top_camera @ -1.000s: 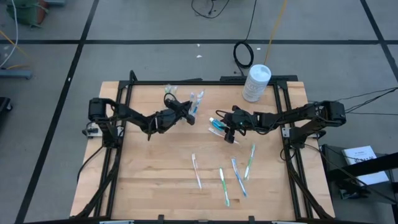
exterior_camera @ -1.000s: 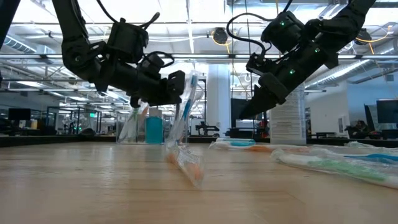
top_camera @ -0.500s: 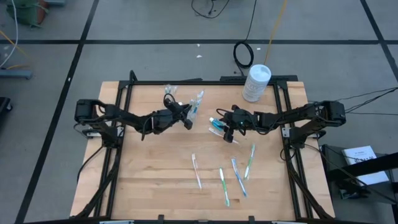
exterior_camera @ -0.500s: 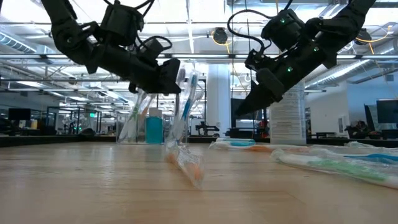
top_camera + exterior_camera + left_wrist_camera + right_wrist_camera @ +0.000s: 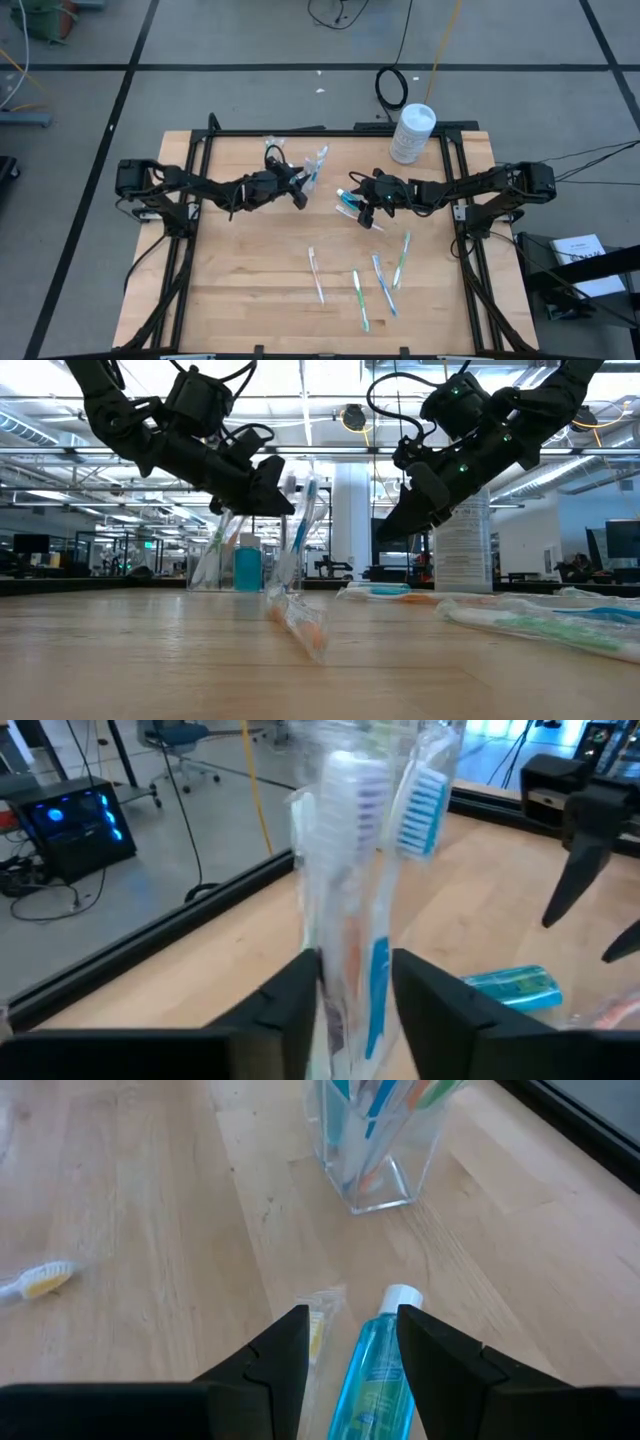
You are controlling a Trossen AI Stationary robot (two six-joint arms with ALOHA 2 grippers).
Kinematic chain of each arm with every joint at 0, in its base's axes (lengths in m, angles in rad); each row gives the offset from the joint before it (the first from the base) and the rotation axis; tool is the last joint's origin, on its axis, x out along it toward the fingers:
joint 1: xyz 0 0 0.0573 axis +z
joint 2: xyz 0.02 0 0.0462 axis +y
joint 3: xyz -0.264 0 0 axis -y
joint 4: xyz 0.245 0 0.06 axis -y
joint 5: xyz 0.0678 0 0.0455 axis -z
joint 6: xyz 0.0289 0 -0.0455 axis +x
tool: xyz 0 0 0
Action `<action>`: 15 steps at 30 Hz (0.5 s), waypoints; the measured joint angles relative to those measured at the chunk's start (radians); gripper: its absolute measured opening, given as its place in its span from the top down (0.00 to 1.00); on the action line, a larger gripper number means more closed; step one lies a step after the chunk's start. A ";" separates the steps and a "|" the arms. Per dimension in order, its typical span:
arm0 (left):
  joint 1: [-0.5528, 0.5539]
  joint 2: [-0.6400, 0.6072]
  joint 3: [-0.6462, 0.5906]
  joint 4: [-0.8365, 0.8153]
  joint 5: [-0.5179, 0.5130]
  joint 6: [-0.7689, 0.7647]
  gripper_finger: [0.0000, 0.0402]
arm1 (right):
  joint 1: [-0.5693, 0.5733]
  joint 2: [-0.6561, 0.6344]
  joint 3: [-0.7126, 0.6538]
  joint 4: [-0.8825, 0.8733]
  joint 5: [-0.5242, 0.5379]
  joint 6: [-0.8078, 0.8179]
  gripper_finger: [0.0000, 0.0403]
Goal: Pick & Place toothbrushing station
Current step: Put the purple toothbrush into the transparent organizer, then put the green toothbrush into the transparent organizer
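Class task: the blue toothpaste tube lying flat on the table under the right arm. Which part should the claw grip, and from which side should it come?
Grip the toothpaste tube across its flat body, just behind the white cap, coming straight down from above. It lies flat on the wooden table, and the right claw already hovers part open above it, so its narrow width probably fits between the fingers.

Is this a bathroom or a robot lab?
Most likely a robot lab in a big open workshop. Two robot arms work at a wooden table on a bare concrete floor, cables trail about, and a computer glows nearby.
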 joint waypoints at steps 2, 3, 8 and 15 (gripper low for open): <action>0.000 0.000 0.000 -0.004 0.000 0.002 0.59 | 0.000 0.000 0.000 -0.001 -0.001 0.000 0.64; 0.000 0.000 0.000 -0.004 0.000 0.004 0.56 | 0.000 0.000 0.000 -0.005 -0.007 0.000 0.64; 0.000 -0.002 0.001 -0.087 0.000 -0.008 0.46 | 0.006 -0.002 0.000 -0.020 -0.106 -0.003 0.64; -0.017 -0.003 0.001 -0.118 0.000 -0.047 0.41 | 0.073 -0.156 0.014 -0.226 -0.129 0.149 0.64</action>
